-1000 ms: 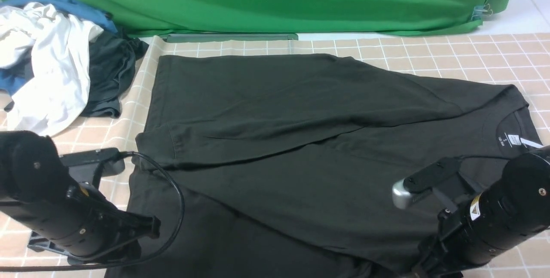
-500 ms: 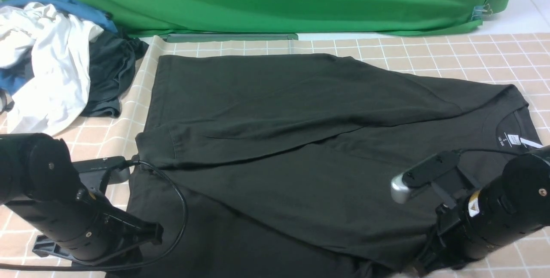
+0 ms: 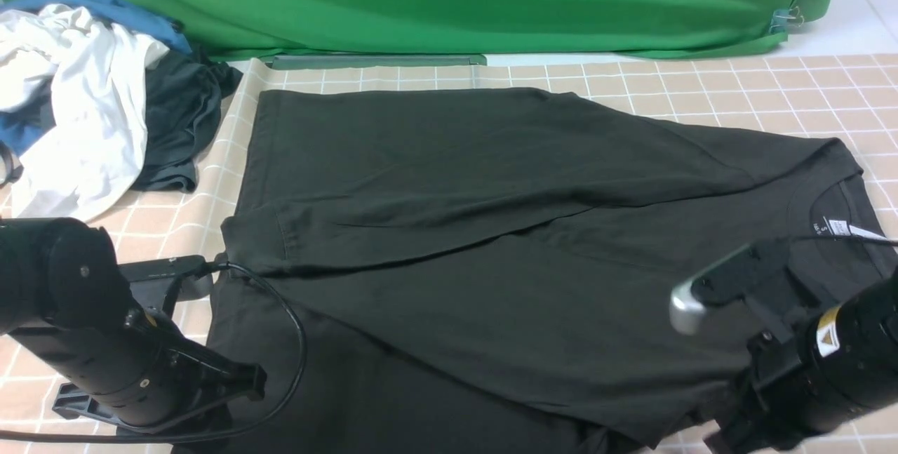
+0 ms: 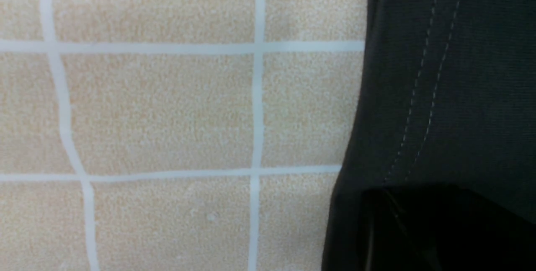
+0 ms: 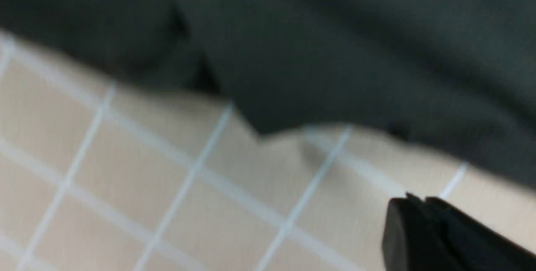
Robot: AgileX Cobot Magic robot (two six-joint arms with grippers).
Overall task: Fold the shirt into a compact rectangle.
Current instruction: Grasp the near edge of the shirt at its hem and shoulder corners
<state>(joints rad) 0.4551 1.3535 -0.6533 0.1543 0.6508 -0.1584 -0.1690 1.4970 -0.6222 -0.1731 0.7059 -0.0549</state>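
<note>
The left arm [image 3: 105, 342] lies low over the near left corner of the beige, white-gridded tabletop [image 3: 772, 89], its wrist angled down towards the cloth. In the left wrist view the left end effector [image 4: 418, 229] shows only as a dark mass lying over the stitched hem of the large black short-sleeved cotton T-shirt [image 3: 491, 229]. Bare tabletop is just beside it. Its jaws stand part open, but I cannot tell whether they pinch the hem.

The right arm [image 3: 828, 363] reaches in low from the near right, tilted down, with its silver-tipped wrist camera [image 3: 684, 310] above the fabric. The right end effector [image 5: 423, 220] is clenched: its two black fingertips [image 5: 404, 229] lie together with only a thin seam between them, and nothing is held. They hang over bare tabletop, apart from the T-shirt's near edge, which runs just beyond them. That view is blurred.

The T-shirt lies spread on the tabletop between the two end effectors. One side is folded diagonally across its body, and its collar and white neck label [image 3: 838, 227] lie beyond the right end effector. A heap of white, blue and dark clothes [image 3: 77, 103] sits well beyond the left end effector.
</note>
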